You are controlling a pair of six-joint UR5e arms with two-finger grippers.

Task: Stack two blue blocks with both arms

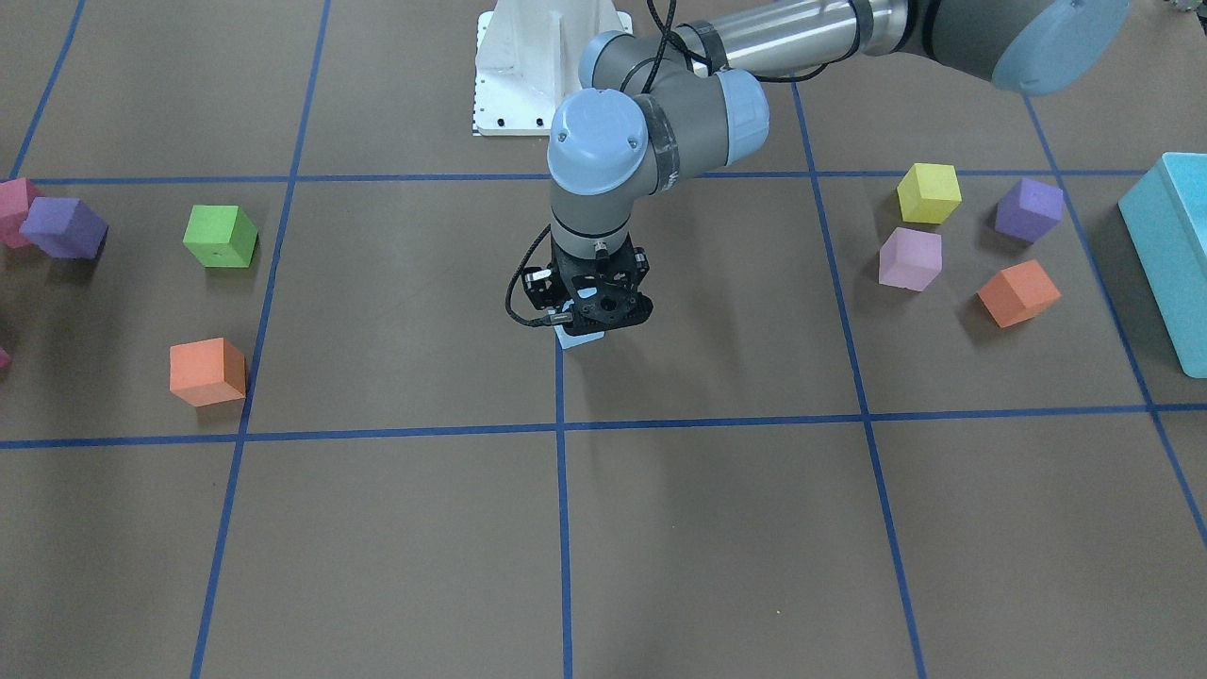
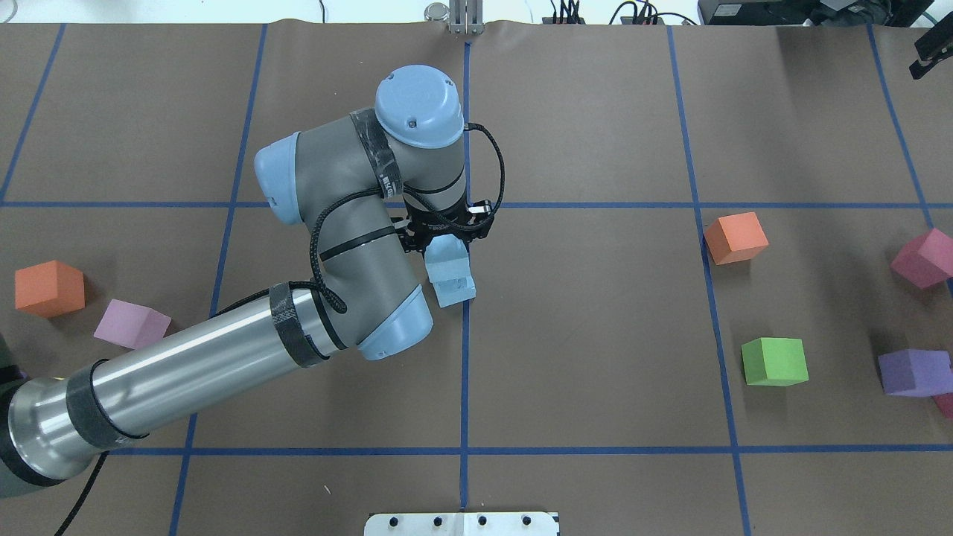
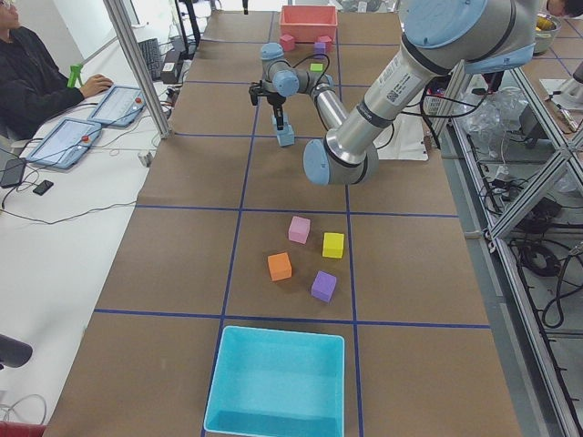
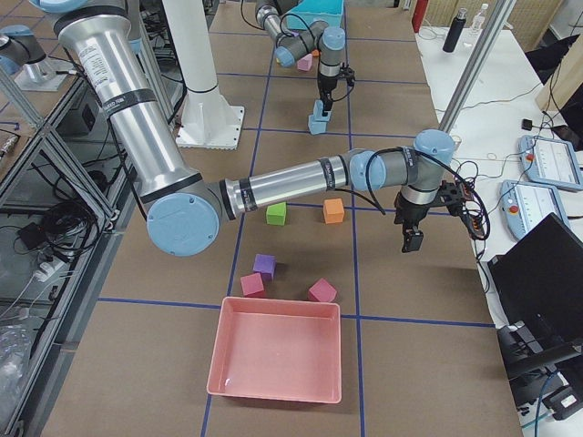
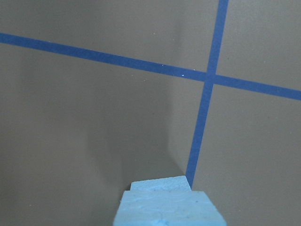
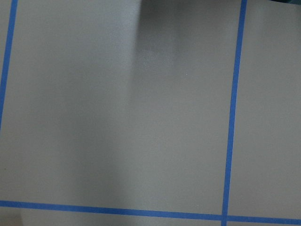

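Centrally on the brown, blue-taped table (image 2: 595, 335), the grainy foam upper blue block (image 2: 447, 254) sat atop the lower blue block (image 2: 456, 289), directly under the left end effector (image 2: 445, 237). It was clamped there. The right end effector (image 4: 412, 240) was empty, but whether it was open or closed could not be judged.

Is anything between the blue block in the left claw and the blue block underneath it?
Nothing visible. The upper blue block, in the left claw, is right above the lower blue block.
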